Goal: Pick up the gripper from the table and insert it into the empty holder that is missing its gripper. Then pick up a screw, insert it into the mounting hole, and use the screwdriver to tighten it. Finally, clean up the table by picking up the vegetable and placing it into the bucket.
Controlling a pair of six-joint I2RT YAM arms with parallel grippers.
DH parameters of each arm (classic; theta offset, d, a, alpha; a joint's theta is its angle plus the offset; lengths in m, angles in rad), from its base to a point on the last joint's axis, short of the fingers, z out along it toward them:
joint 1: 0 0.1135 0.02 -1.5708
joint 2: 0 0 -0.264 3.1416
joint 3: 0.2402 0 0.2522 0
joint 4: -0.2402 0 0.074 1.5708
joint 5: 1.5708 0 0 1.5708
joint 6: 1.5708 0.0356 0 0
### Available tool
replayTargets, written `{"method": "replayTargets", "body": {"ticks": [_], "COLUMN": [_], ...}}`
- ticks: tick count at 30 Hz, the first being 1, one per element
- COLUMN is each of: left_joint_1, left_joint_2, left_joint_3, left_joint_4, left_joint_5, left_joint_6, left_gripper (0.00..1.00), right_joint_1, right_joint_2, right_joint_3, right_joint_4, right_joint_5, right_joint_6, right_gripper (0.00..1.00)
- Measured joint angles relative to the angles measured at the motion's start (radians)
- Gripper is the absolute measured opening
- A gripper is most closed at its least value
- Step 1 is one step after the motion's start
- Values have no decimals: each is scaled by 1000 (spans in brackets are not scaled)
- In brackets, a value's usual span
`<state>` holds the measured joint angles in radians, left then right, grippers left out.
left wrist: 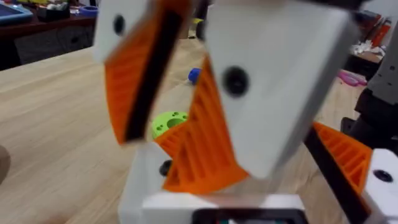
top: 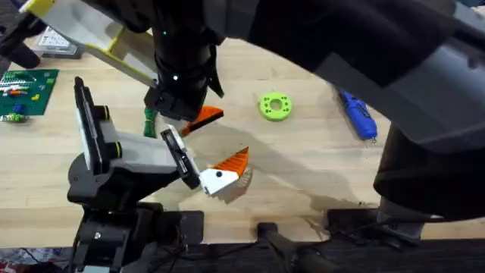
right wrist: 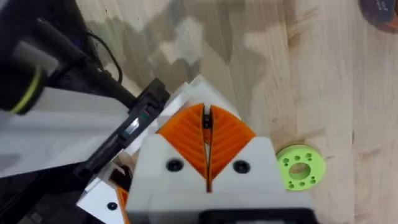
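Orange gripper (top: 206, 115) clamped in the right gripper (top: 180, 106), lifted off the counter (top: 303, 167) just above the holder (top: 129, 152) and close to its bare upper black jaw plate; looks like the insertion step, not yet seated; could go wrong through a tilted approach, the white base catching on the plate edge and jamming instead of sliding on; could also twist in the grasp, given a sloped, ribbed wedge held between ribbed pads, and drop onto the counter or onto the vegetable (top: 149, 117) lying just beside; pushing hard might shove the holder on its black arm, since nothing braces it; left gripper wide open, being the holder itself, so no help in steadying, and the right arm shading much of the scene from overhead. Small orange wedge, ribbed on one face, white at the base with a dark screw hole, seen very close from the left wrist; alike to the twin already fitted (top: 231, 163) on the holder's lower jaw. Screwdriver (top: 358, 115) and lime-green disc (top: 274, 106) lying well apart on the far side, untouched.
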<state>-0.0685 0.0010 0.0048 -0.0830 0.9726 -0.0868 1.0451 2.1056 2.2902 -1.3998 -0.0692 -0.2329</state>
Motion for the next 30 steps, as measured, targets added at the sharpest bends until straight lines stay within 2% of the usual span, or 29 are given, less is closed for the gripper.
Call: {"method": "replayTargets", "body": {"ticks": [25, 26, 30], "left_joint_1": [0, 0, 0], "left_joint_2": [0, 0, 0], "left_joint_3": [0, 0, 0], "left_joint_4": [0, 0, 0], "left_joint_5": [1, 0, 1], "left_joint_6": [0, -1, -2], "left_gripper": [986, 986, 986], "right_joint_1": [0, 0, -12], "right_joint_2": [0, 0, 0], "right_joint_3": [0, 0, 5], "right_joint_4": [-5, -6, -8], "right_joint_5": [0, -1, 36], "right_joint_6": [1, 1, 0], "right_gripper": [24, 111, 699]}}
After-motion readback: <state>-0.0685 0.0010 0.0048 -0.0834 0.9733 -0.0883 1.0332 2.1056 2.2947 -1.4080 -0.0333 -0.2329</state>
